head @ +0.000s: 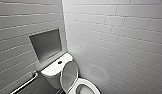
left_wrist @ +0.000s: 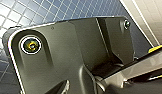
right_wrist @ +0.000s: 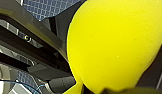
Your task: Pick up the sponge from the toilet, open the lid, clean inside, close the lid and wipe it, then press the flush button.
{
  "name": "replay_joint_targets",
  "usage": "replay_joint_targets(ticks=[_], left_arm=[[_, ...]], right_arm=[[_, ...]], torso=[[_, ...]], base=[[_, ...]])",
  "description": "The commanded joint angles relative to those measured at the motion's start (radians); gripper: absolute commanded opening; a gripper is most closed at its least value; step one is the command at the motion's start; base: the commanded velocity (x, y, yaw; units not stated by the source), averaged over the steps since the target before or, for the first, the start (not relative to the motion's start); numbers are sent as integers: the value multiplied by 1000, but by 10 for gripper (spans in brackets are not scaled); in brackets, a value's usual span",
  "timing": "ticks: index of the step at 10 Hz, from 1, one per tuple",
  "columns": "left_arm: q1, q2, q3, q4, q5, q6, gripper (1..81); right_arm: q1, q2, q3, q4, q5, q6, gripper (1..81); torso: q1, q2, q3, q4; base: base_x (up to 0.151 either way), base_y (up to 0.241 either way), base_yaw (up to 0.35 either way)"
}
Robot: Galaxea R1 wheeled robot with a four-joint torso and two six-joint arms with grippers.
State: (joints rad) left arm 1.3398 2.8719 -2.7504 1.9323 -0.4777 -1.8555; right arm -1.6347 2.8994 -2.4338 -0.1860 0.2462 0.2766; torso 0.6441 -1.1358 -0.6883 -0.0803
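The sponge [right_wrist: 114,45] is pinched at its narrow end by the right gripper [right_wrist: 97,90]; the left gripper's state I cannot tell. This small hold may let it slip into the toilet [head: 93,84] bowl. Behind, the lid [head: 69,73] stands raised; a bump could drop it. No readable writing.

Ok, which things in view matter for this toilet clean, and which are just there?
For the job: sponge; toilet; lid, raised; flush button.
Just there: grab bar; wall niche; tiled walls; blue tiled floor.
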Motion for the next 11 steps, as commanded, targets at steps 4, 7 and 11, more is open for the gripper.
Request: replay_joint_targets(ticks=[4, 7, 11], left_arm=[[23, 40, -9, -6, 82, 4, 811], [42, 66, -9, -1, 215, 4, 811], [81, 74, -11, -23, 337, -10, 811]], right_arm=[[0, 34, -57, -32, -59, -4, 10], [0, 53, -80, -38, -61, -4, 10], [6, 63, -112, -33, -73, 0, 10]], torso=[[-135, 206, 157, 0], [-143, 216, 159, 0], [-174, 258, 193, 0]], base=[[0, 0, 0], [0, 0, 0], [0, 0, 0]])
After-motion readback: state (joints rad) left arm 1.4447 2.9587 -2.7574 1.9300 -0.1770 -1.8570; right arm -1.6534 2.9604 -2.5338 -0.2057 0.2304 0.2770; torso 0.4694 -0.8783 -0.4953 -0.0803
